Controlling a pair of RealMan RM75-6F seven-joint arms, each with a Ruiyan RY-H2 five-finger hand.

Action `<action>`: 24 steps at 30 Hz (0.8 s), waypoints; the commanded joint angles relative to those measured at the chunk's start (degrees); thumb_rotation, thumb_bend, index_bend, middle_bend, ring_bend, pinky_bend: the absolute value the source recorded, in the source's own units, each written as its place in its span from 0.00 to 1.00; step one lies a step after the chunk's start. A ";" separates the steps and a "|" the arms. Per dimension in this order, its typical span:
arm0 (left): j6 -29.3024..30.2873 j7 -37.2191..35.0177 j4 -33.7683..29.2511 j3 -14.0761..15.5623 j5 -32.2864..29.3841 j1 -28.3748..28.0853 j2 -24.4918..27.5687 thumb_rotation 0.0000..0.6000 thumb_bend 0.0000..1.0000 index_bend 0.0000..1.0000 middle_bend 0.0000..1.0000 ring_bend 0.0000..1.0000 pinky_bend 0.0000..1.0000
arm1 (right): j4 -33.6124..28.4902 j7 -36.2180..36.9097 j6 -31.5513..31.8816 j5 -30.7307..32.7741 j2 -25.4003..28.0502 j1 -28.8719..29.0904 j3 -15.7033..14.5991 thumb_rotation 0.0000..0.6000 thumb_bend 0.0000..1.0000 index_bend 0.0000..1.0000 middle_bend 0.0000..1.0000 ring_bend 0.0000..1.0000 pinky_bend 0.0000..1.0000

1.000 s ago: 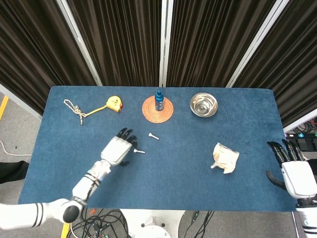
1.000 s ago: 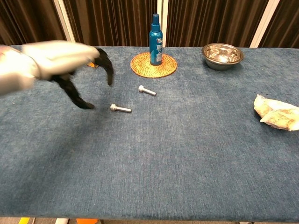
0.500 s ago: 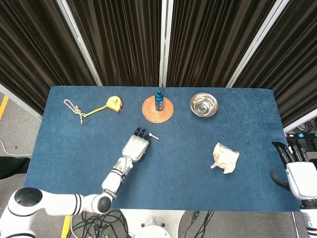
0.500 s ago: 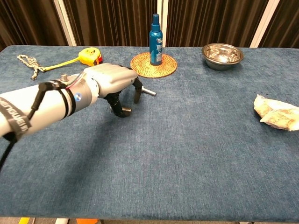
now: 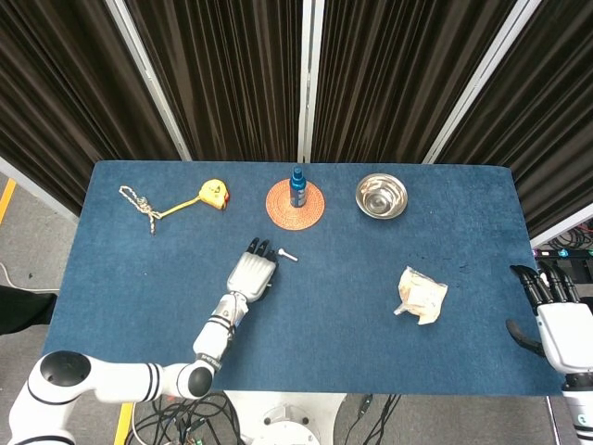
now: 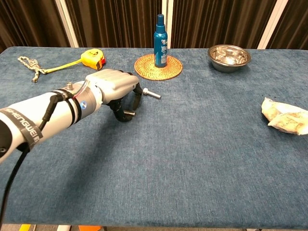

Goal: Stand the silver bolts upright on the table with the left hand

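Note:
My left hand (image 6: 113, 89) is lowered onto the blue table (image 6: 192, 159), left of centre. Its dark fingertips (image 6: 126, 114) curl down and meet at the spot where the nearer silver bolt lay, pinching it. That bolt is almost wholly hidden under the hand in the head view, but the end of its shaft shows at the fingertips in the chest view. In the head view the left hand (image 5: 253, 273) covers the same spot. The second silver bolt (image 6: 152, 94) lies on its side just right of the hand, also seen in the head view as the second bolt (image 5: 288, 255). My right hand (image 5: 554, 320) hangs off the table's right edge, fingers apart and holding nothing.
A blue spray bottle (image 6: 160, 34) stands on a woven coaster (image 6: 158, 67) behind the bolts. A steel bowl (image 6: 229, 55) sits at the back right, a crumpled packet (image 6: 285, 117) at the right edge. A yellow tape measure (image 6: 91, 58) and a knotted cord (image 6: 30, 66) lie at the back left.
My left hand swung right from beside the nearer bolt to over it, dropped to the table, and its fingers curled in around the bolt. The right hand barely moved.

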 commanded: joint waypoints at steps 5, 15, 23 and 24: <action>-0.34 -0.97 0.42 0.06 -0.45 -0.22 -0.18 1.00 0.34 0.53 0.21 0.04 0.00 | -0.16 -0.19 -0.23 0.05 0.03 0.07 0.03 1.00 0.19 0.09 0.14 0.00 0.02; -0.54 -4.97 -0.65 -0.35 0.27 0.56 0.49 1.00 0.37 0.55 0.21 0.04 0.00 | -0.41 -0.53 -0.41 0.11 0.02 0.15 0.10 1.00 0.19 0.09 0.14 0.00 0.02; -0.95 -13.80 -3.05 -2.08 3.27 2.70 2.53 1.00 0.37 0.54 0.21 0.04 0.00 | -0.71 -0.75 -0.34 -0.09 0.09 0.16 0.12 1.00 0.19 0.09 0.14 0.00 0.02; -1.09 -14.53 -3.08 -2.20 3.40 2.89 2.78 1.00 0.37 0.54 0.21 0.04 0.00 | -0.73 -0.79 -0.35 -0.12 0.08 0.16 0.11 1.00 0.19 0.09 0.14 0.00 0.02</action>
